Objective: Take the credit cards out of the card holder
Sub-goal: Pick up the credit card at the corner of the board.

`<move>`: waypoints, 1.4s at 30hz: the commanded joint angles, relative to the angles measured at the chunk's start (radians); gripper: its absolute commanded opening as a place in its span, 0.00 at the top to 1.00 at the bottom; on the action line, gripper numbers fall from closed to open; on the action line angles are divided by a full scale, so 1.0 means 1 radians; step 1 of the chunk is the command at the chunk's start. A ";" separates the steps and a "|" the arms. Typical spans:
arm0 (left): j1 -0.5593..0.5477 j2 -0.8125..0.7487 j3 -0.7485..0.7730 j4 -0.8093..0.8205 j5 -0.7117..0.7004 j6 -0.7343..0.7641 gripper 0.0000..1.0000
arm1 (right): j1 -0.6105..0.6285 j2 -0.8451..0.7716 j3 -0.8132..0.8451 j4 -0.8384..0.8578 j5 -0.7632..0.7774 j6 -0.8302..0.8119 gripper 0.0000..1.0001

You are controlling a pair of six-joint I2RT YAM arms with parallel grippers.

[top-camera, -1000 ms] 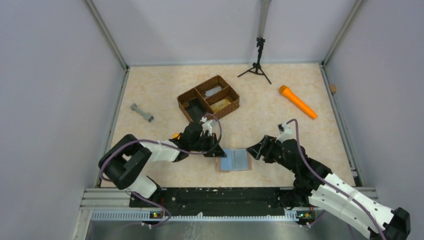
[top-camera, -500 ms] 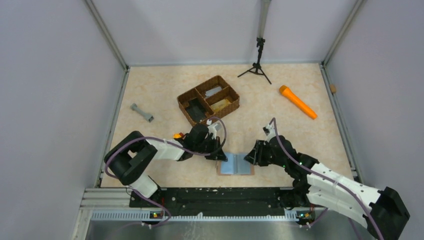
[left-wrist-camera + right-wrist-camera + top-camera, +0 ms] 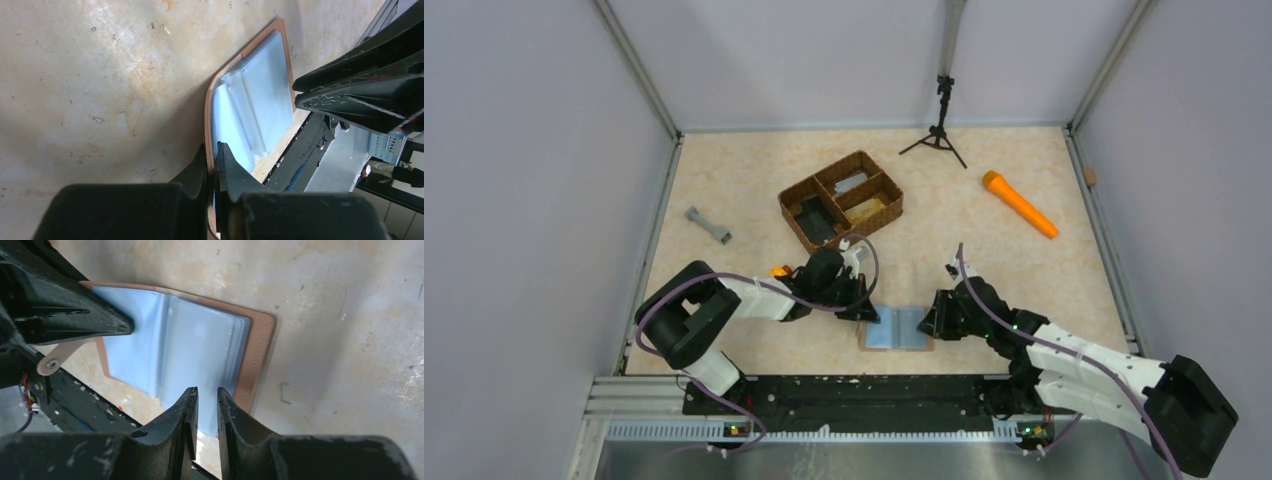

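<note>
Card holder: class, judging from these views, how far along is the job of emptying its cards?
Done: the card holder lies open, pale blue pockets up. In hand: the left gripper pinches one cover edge, and the right gripper sits over the opposite pockets, its grip unclear. Left: no card shows outside it, so pulling cards out is not yet done.

The left arm (image 3: 754, 297) and right arm (image 3: 1089, 365) have white shells on the long links and matte black joint housings. A purple cable (image 3: 871, 265) loops along each. An orange object lies beside the left forearm. The left claw (image 3: 212, 146) and right claw (image 3: 206, 389) have tapered black fingers.
</note>
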 commanded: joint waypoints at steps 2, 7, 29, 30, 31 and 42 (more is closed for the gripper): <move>-0.011 0.007 0.024 -0.015 -0.013 0.018 1.00 | -0.002 0.042 -0.029 0.084 0.005 -0.005 0.79; -0.016 0.011 0.029 -0.018 -0.011 0.018 1.00 | 0.000 0.070 -0.043 0.130 -0.014 0.003 0.79; -0.041 0.058 0.078 -0.028 -0.010 0.016 1.00 | 0.079 0.162 0.054 0.195 -0.048 -0.019 0.95; -0.041 0.059 0.078 -0.029 -0.010 0.016 1.00 | 0.087 0.171 0.060 0.199 -0.049 -0.019 0.94; -0.041 0.059 0.080 -0.029 -0.010 0.017 1.00 | 0.092 0.181 0.065 0.209 -0.051 -0.019 0.94; -0.041 0.055 0.071 -0.026 -0.017 0.004 0.99 | 0.100 0.212 0.048 0.342 -0.131 0.007 0.67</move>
